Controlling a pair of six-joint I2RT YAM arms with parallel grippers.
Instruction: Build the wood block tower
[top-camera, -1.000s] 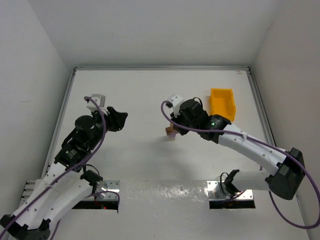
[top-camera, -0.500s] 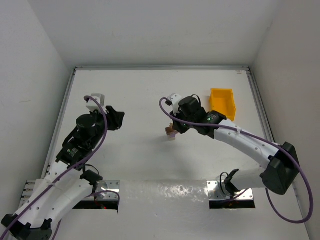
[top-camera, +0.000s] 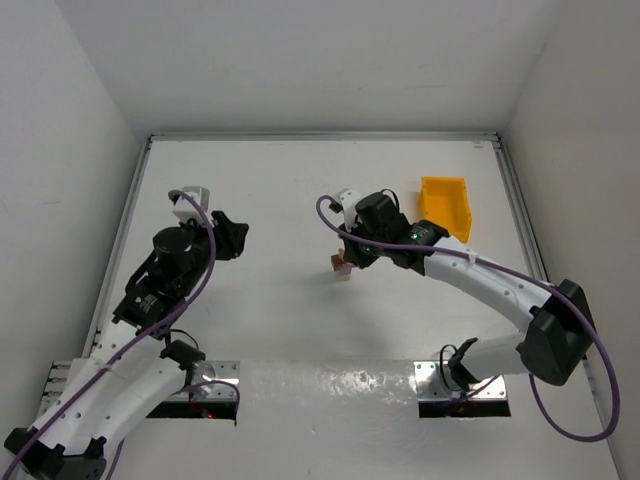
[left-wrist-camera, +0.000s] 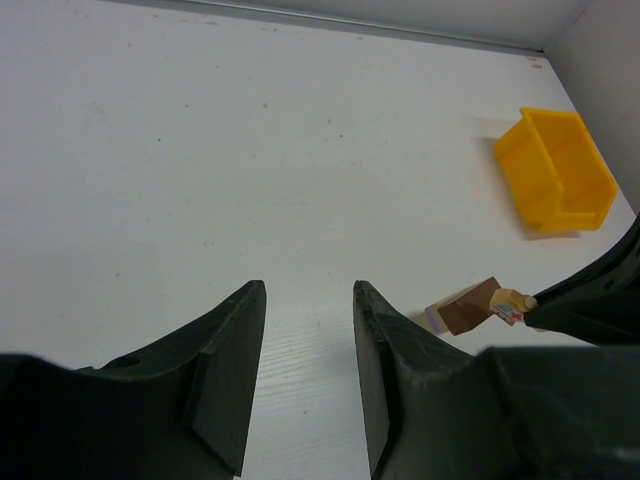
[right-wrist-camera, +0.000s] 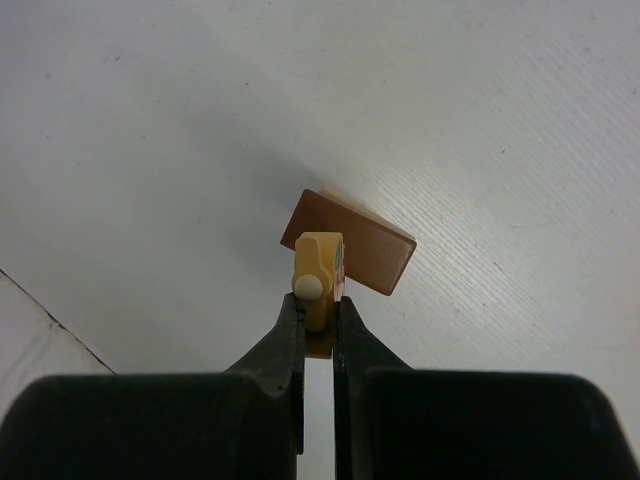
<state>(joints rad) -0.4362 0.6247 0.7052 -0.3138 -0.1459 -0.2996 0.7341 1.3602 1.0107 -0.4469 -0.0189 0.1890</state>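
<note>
A dark reddish-brown block (right-wrist-camera: 362, 246) lies on top of a stack of blocks near the middle of the white table. In the left wrist view it looks tilted (left-wrist-camera: 462, 308), with a pale lilac piece under its left end. My right gripper (right-wrist-camera: 320, 306) is shut on a small pale tan block (right-wrist-camera: 320, 268) with a round peg and pink marks. It holds the block at the brown block's near corner; I cannot tell whether they touch. The tan block also shows in the left wrist view (left-wrist-camera: 509, 302). My left gripper (left-wrist-camera: 308, 292) is open and empty, off to the left of the blocks (top-camera: 238, 238).
A yellow plastic bin (top-camera: 444, 207) stands at the back right of the table, right of my right arm, and also shows in the left wrist view (left-wrist-camera: 556, 170). White walls close in the table on the left, far and right sides.
My right gripper has shifted slightly left with the tan block, closer over the brown block. My left arm has drawn back a little.
</note>
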